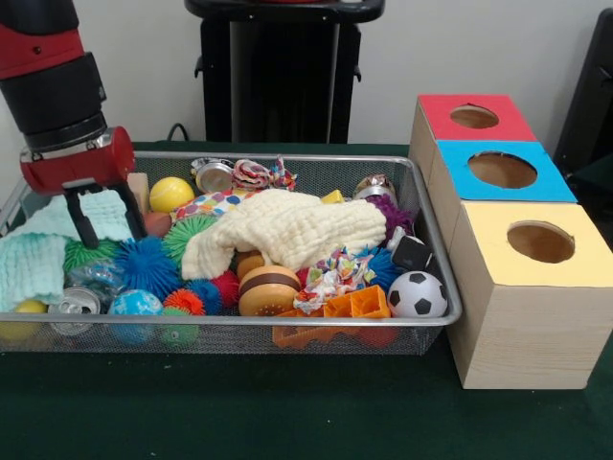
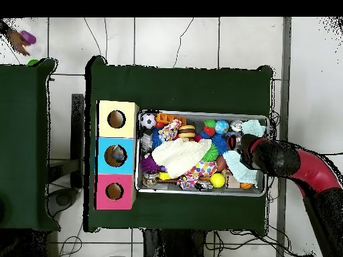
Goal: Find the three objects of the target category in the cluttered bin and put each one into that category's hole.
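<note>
One arm poised over a crowded bin

One red and black arm comes down steeply at the end of the wire bin [image 1: 436, 251] farthest from the boxes, its wrist nearly vertical. The gripper [image 1: 105, 218] points down at a slight tilt, its two dark fingers [image 1: 82, 219] spread apart with nothing between them. The tips hang just above a pale green cloth [image 1: 59, 220] and a green spiky ball [image 1: 86, 254].

Just beyond the open jaws, toward the bin's back wall, sits a yellow ball [image 1: 170, 193]. Below them, toward the bin's front wall, lie a blue spiky ball [image 1: 148, 264], a drink can [image 1: 75, 305] and a small globe ball [image 1: 135, 305]. Off to the side toward the boxes, a cream knitted cloth [image 1: 287, 228] drapes over the middle of the heap, with a toy burger [image 1: 268, 289] and an orange plastic piece [image 1: 356, 305] in front of it, and a soccer ball [image 1: 418, 294] in the far corner.

Three wooden boxes stand in a row touching the bin's far end, well apart from the gripper: a red box [image 1: 474, 118], a blue box [image 1: 501, 171] and a yellow box [image 1: 536, 242], each with a round hole in its top.

From overhead, the arm [image 2: 295, 164] reaches across the bin's end wall.
</note>
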### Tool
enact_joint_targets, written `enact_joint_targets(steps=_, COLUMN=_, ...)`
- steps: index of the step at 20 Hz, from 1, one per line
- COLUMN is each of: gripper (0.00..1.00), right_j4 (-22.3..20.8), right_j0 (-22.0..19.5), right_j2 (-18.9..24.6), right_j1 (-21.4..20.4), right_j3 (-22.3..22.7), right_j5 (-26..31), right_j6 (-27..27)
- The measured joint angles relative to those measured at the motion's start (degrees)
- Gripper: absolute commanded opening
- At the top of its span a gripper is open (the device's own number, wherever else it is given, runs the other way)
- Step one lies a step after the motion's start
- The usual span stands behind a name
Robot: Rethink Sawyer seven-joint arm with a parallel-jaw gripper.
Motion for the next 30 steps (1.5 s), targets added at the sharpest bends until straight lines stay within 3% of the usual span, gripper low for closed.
enact_joint_targets(steps=30, gripper=1.00, right_j4=-0.7, right_j0=0.9, right_j2=0.2, right_j1=5.6, right_j3=-4.3, right_j5=-3.3, right_j6=0.0)
